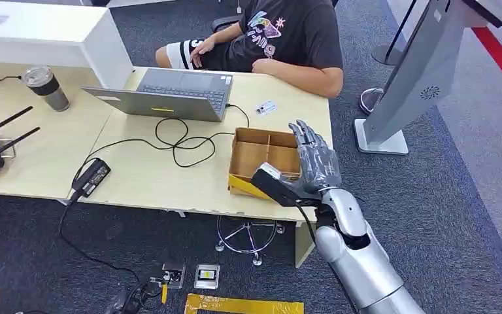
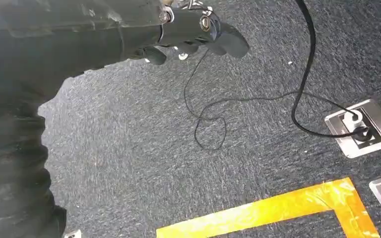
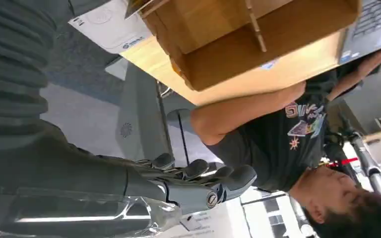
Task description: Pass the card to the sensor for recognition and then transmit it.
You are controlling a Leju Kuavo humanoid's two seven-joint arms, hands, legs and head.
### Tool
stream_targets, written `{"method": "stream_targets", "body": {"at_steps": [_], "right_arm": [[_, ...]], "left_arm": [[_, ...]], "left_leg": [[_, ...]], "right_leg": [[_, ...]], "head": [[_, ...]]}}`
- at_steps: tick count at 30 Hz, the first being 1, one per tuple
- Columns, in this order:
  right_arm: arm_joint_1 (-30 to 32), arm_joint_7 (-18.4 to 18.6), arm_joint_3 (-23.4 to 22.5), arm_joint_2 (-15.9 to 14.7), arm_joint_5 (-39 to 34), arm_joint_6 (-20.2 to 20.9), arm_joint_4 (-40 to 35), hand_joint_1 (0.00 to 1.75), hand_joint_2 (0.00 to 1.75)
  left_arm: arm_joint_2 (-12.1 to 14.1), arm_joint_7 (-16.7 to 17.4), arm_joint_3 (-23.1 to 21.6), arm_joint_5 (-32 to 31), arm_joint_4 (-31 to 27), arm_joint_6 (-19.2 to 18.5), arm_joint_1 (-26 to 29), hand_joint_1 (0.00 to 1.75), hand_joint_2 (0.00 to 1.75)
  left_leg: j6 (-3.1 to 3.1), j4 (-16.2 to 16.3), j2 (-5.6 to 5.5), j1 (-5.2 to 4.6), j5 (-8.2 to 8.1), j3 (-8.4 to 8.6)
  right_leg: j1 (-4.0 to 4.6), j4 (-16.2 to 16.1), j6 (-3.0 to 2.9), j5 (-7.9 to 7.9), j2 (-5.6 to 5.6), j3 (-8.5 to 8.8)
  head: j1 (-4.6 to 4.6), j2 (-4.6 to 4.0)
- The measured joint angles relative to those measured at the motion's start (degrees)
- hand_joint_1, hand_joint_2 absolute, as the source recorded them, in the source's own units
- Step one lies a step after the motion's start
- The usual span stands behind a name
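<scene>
Right hand [image 1: 315,160]: released, fingers spread, raised over the cardboard box [image 1: 265,157].
Card [image 1: 266,108]: on worktop [image 1: 144,176] beyond the box.
Advice: reach past the box, pinch the card's edge flat.
Left hand [image 2: 198,29]: hangs low; whether clenched I cannot tell.

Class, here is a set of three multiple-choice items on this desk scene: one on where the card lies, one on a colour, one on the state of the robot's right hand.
1. Where does the card lie?
A. in the cardboard box
B. on the table between laptop and person
C. on the floor

2. What colour is the tape on the floor?
A. yellow
B. blue
C. white

3. How is the right hand?
A. gripping the card
B. holding a cup
C. raised, holding nothing

Answers: 1 B, it sits on the table beyond the cardboard box; 2 A, the strip is yellow; 3 C, its fingers are spread above the box.
</scene>
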Motion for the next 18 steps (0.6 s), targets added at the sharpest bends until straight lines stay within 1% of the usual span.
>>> {"method": "stream_targets", "body": {"at_steps": [5,9,18], "right_arm": [[-0.4,1.4,0.0,0.4,3.6,0.1,3.0,0.0,1.75],[-0.5,1.4,0.0,0.5,4.2,0.2,5.1,0.0,1.75],[-0.6,1.5,0.0,0.6,4.2,0.4,6.8,0.0,1.75]], "left_arm": [[-0.1,0.2,0.0,-0.3,0.0,-0.2,-0.1,0.0,1.75],[-0.2,0.2,0.0,-0.2,0.0,-0.2,-0.1,0.0,1.75],[-0.2,0.2,0.0,-0.7,0.0,-0.4,-0.1,0.0,1.75]], "left_leg": [[0.0,0.0,0.0,0.0,0.0,0.01],[0.0,0.0,0.0,0.0,0.0,0.01],[0.0,0.0,0.0,0.0,0.0,0.01]], "right_leg": [[0.0,0.0,0.0,0.0,0.0,0.01],[0.0,0.0,0.0,0.0,0.0,0.0],[0.0,0.0,0.0,0.0,0.01,-0.01]], "head": [[0.0,0.0],[0.0,0.0],[0.0,0.0]]}}
